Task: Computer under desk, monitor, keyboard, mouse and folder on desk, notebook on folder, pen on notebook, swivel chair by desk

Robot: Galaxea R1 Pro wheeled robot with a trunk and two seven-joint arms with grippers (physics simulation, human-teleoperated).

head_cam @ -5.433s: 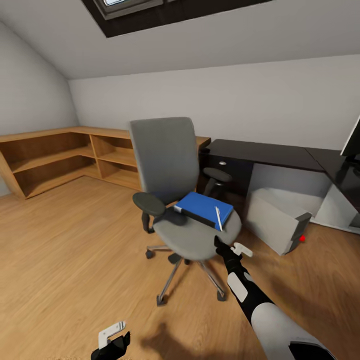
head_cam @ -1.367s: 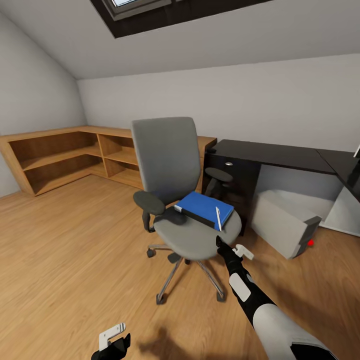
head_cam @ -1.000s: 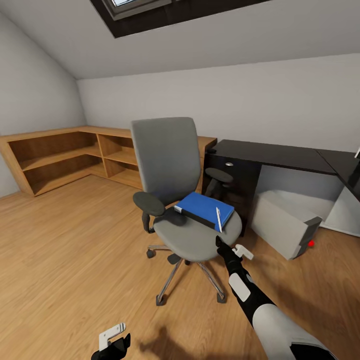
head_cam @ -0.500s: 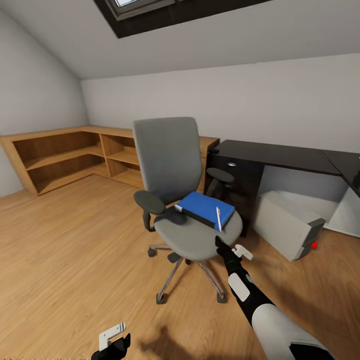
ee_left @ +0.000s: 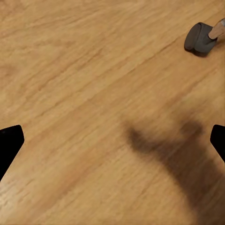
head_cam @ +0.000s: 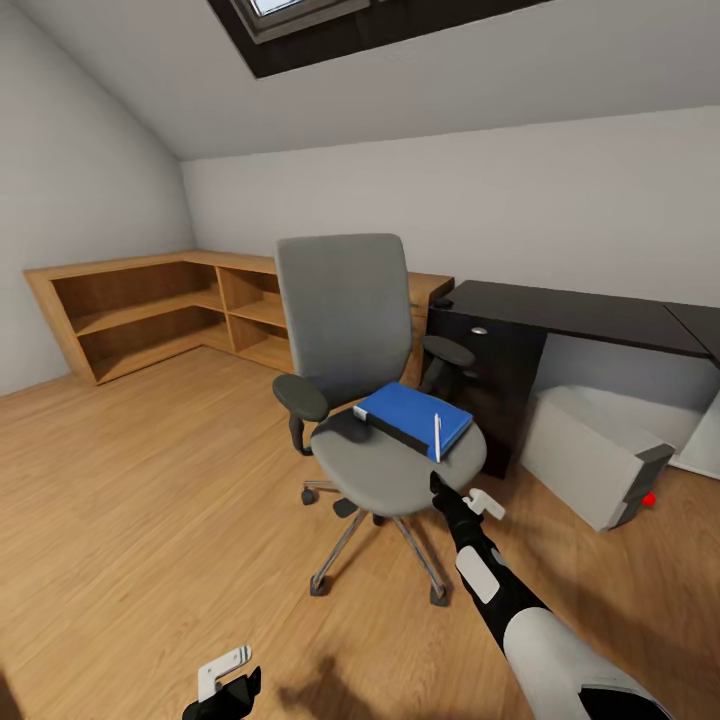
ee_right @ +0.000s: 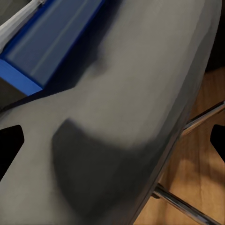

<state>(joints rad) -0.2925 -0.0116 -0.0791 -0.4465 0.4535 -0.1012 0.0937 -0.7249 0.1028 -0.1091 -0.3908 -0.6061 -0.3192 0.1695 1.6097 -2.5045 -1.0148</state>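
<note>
The swivel chair [head_cam: 345, 310], grey with black armrests, stands mid-room on its chrome base. On its seat lies the blue folder [head_cam: 412, 413] with the white pen [head_cam: 437, 437] on top. A pale strip [ee_right: 18, 21] borders the folder's edge; I cannot tell whether it is the notebook. The black desk [head_cam: 575, 308] is behind at the right, and the computer [head_cam: 590, 455] stands at an angle on the floor under it. My right gripper [head_cam: 437, 484] is open at the seat's front edge [ee_right: 140, 84]. My left gripper [head_cam: 226, 688] hangs open over the floor [ee_left: 93, 70]. Monitor, keyboard and mouse are out of view.
Low wooden corner shelving [head_cam: 150, 310] runs along the left and back walls. The chair's chrome legs and casters [head_cam: 318, 585] spread over the wood floor, and one caster [ee_left: 200, 37] shows near the top of my left wrist view. Open floor [head_cam: 140, 500] lies to the left.
The whole picture has slid to the right, so the camera has turned left; the monitor's edge has left the view. Both arms keep their pose, the right gripper still at the seat's edge.
</note>
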